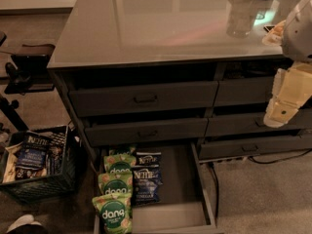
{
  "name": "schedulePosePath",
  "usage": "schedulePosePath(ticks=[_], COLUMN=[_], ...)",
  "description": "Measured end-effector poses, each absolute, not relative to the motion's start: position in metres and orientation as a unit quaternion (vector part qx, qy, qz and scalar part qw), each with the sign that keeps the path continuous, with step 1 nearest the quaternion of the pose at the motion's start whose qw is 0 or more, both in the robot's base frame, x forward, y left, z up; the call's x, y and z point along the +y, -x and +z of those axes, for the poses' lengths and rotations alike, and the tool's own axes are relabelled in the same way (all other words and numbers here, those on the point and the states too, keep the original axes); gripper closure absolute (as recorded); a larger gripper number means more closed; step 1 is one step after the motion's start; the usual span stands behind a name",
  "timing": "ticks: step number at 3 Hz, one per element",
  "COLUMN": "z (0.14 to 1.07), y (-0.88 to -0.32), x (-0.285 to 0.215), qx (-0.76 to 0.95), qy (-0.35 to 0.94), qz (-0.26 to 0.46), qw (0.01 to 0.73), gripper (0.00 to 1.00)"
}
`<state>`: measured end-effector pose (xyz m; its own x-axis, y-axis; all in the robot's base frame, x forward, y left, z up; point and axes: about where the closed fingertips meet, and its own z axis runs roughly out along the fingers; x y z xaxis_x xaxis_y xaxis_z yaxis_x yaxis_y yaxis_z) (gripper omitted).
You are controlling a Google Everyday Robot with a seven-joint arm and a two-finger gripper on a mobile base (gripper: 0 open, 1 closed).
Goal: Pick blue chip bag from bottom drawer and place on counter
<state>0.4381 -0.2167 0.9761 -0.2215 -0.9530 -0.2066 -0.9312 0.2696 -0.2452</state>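
The bottom drawer [179,182] stands pulled open at the foot of the cabinet. The blue chip bag [145,185], navy with a white Kettle banner, lies flat on its floor, left of middle. A second navy Kettle bag [147,158] lies just behind it. Several green dang bags [115,185] lie in a row along the drawer's left side. The counter [156,26] is the glossy grey-brown top above. My gripper [279,112], pale and blocky, hangs at the right edge in front of the right-hand drawers, well above and to the right of the open drawer, holding nothing I can see.
Shut upper drawers with bar handles [145,99] face me. A black crate [39,179] with snack bags sits on the floor at left. A dark stand [19,72] is at far left. A clear glass [241,16] stands on the counter's right. A cable [285,156] runs along the floor at right.
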Motion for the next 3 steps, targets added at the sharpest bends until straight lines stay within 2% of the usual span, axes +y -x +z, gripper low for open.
schedulePosePath(ticks=[1, 2, 3], z=[0.976, 0.934, 0.847], y=[-0.438, -0.446, -0.459], x=[-0.217, -0.21, -0.204], qx=[0.781, 0.788, 0.794], qy=[0.603, 0.596, 0.589], qz=[-0.034, -0.012, 0.021], qw=[0.159, 0.156, 0.147], gripper=[0.0, 0.0, 0.0])
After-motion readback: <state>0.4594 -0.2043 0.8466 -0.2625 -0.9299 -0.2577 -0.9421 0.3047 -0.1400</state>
